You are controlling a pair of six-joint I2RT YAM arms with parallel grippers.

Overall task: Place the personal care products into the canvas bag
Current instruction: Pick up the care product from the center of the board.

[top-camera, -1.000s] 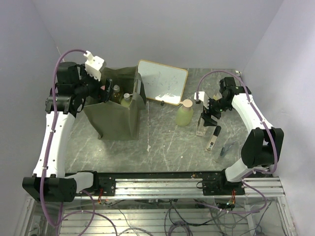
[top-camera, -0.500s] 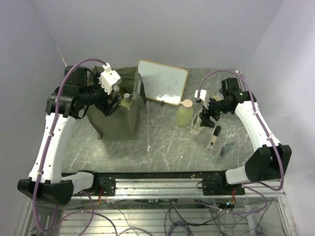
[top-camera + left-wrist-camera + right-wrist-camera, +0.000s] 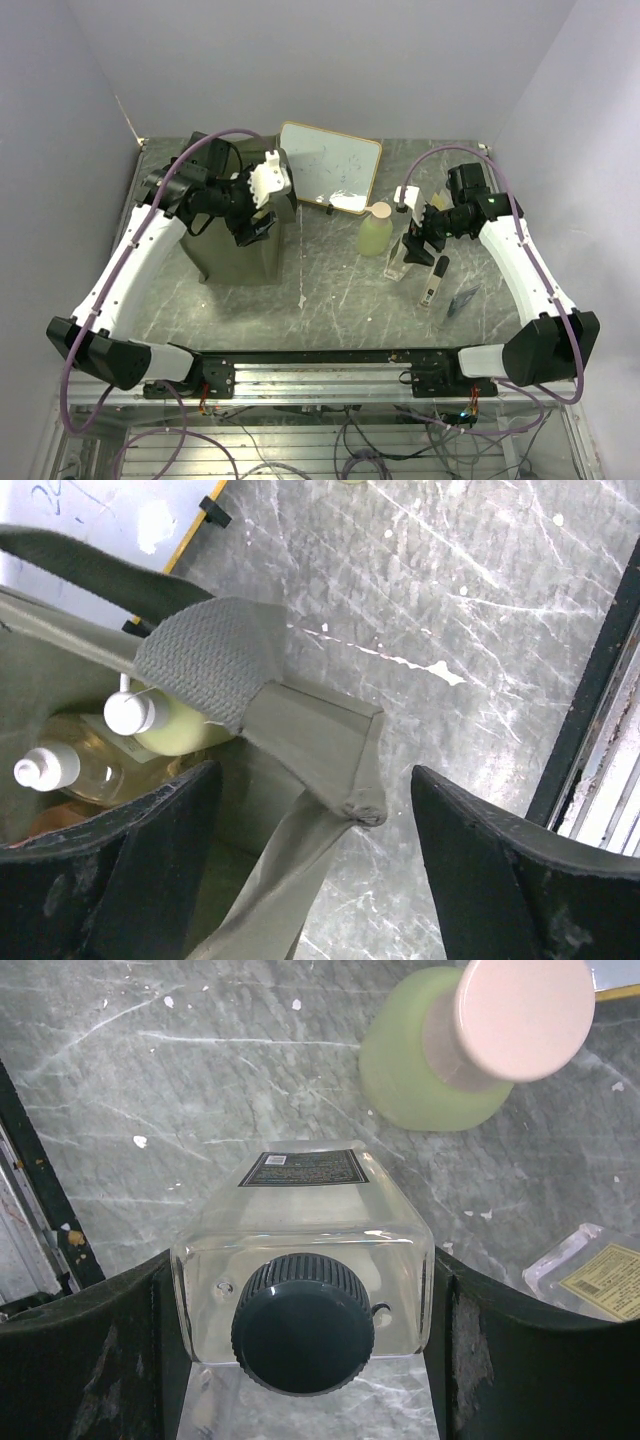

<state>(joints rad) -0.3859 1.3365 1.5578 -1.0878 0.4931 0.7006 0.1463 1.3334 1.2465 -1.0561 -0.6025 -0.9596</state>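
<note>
The olive canvas bag (image 3: 232,250) stands at the left. My left gripper (image 3: 258,222) hovers open over its near right corner and strap (image 3: 330,780), holding nothing. Inside the bag lie a yellow-green pump bottle (image 3: 180,725) and an amber pump bottle (image 3: 85,770). My right gripper (image 3: 415,245) is shut on a clear bottle with a black cap (image 3: 300,1220), which also shows in the top view (image 3: 400,260). A green bottle with a pink cap (image 3: 375,230) stands just left of it (image 3: 440,1070). A second clear black-capped bottle (image 3: 433,282) lies near it. An orange bottle partly shows in the bag.
A wood-framed whiteboard (image 3: 330,165) lies behind, between the bag and the green bottle. A small clear packet (image 3: 462,300) lies at the right front. A clear labelled item (image 3: 590,1270) shows at the right edge of the right wrist view. The metal rail (image 3: 350,375) runs along the near edge.
My left gripper has swung right, from the bag's far left side to over its right corner. My right gripper has shifted slightly left with the clear bottle.
</note>
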